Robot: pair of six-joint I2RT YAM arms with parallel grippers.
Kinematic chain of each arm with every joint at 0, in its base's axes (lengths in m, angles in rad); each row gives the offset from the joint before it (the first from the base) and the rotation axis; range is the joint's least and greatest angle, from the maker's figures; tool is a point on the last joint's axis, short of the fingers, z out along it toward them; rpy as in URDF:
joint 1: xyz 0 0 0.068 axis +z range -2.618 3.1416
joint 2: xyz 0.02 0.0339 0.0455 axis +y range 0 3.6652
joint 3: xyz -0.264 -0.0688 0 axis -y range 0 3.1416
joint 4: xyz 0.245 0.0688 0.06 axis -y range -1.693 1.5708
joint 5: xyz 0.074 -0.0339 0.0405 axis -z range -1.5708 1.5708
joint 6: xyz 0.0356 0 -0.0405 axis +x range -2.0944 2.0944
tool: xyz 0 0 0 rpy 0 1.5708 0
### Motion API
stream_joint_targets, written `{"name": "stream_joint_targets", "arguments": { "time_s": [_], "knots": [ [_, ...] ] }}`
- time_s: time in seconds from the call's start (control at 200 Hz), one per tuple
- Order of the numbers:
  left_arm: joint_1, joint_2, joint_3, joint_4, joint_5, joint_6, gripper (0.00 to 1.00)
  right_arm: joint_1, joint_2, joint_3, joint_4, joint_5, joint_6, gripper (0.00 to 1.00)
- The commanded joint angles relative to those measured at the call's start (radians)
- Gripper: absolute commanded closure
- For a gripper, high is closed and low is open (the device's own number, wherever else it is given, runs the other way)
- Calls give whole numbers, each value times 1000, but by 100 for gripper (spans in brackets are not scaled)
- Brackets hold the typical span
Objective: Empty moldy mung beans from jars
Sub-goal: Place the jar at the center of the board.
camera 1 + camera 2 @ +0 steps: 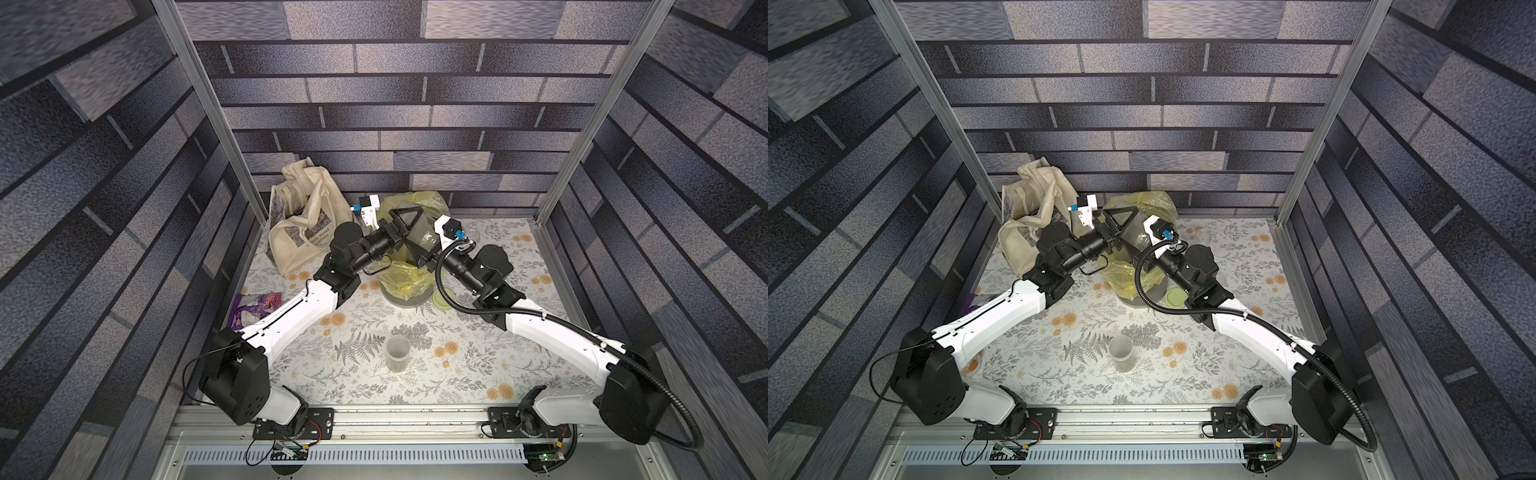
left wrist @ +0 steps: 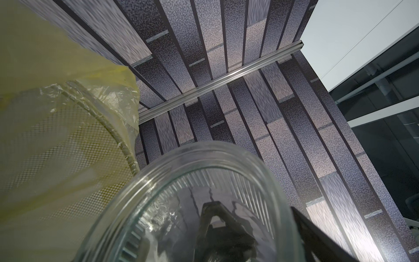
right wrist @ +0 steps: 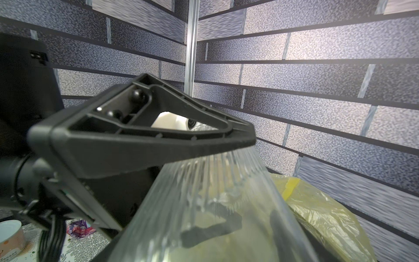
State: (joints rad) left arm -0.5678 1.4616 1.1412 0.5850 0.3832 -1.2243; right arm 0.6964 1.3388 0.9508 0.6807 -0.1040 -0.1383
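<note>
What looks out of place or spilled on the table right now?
No clear spill. The lime-green lid lies loose on the table beside the bin, off the jar tilted above the bin, as emptying would need.

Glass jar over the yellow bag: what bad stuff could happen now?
The ribbed glass jar hangs tilted above the yellow bag, between the left hand and right hand; if a grip slips, it might drop in or crack. The crumpled bag rises close beside it and could snag a hand.
</note>
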Motion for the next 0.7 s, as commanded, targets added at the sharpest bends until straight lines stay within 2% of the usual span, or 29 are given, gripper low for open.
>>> {"name": "stream_joint_targets", "arguments": {
  "time_s": [0.0,0.065,0.17,0.351,0.526,0.586,0.691],
  "knots": [
    [-7,3,35,66,29,-11,10,16,-7,27,130,-10,2,61],
    [-3,8,31,81,35,-14,22,15,-6,21,132,-4,-2,61],
    [6,18,26,102,55,-26,33,15,-6,13,136,5,-10,59],
    [12,57,54,114,123,-47,40,15,-1,26,110,2,-23,57],
    [25,64,58,122,139,-57,44,15,8,35,100,-5,-26,53],
    [34,57,59,125,146,-55,47,15,7,33,98,-9,-27,49],
    [50,35,66,99,158,-24,48,15,1,26,96,-7,-29,36]
  ]
}}
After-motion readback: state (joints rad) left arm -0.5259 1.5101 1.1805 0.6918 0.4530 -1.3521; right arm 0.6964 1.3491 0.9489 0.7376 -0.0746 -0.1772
